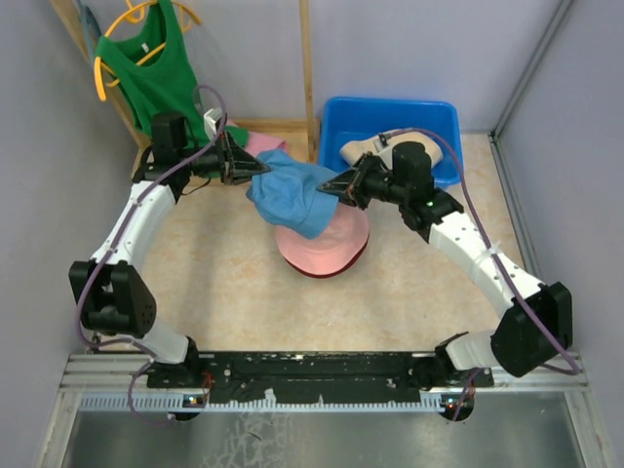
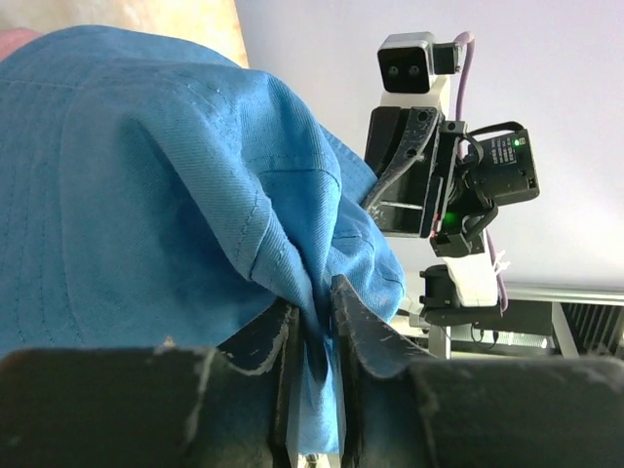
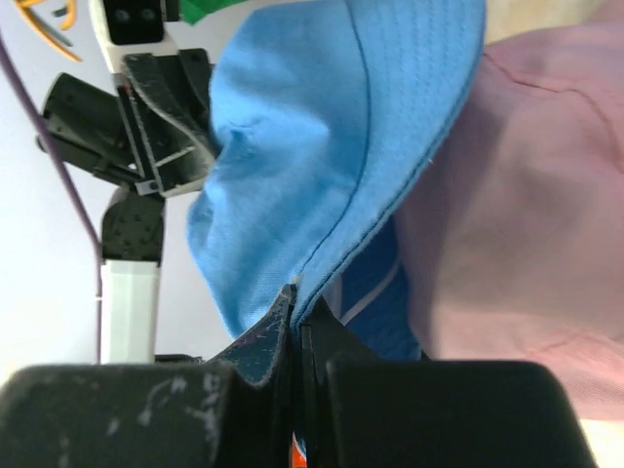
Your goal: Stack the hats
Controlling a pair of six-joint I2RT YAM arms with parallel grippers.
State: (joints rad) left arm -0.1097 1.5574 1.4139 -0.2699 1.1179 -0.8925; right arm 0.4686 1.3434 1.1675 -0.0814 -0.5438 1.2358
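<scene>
Far left, a green shirt (image 1: 156, 73) hangs on a yellow hanger (image 1: 100, 78) against the back wall. Just right of it, the left gripper (image 1: 252, 169) is clamped on the blue hat (image 1: 292, 200). The wrist view shows a bunched fold of blue cloth pinched between its fingers (image 2: 343, 327), with creases running into the pinch. Behind that gripper, a bit of bright pink cloth (image 1: 263, 143) peeks out on the table (image 1: 224, 278).

Centre now: the blue hat is stretched between both grippers and sags over the pink hat (image 1: 331, 244). The pink hat sits on the red hat (image 1: 317, 274), of which only a dark rim shows at the near edge.

The right gripper (image 1: 328, 187) is clenched tight on the blue hat's stitched brim, with its jaws closed right down on the edge.

Back right is the blue bin (image 1: 444, 122). Inside, at its near left corner, lies the beige hat (image 1: 363, 149), partly hidden by the right arm. Nothing else shows in the bin.

The count: four hats, one each in blue, pink, red and beige. Two are stacked, one is gripped above them and one is in the bin. One bin, one shirt, one hanger, one pink cloth.
</scene>
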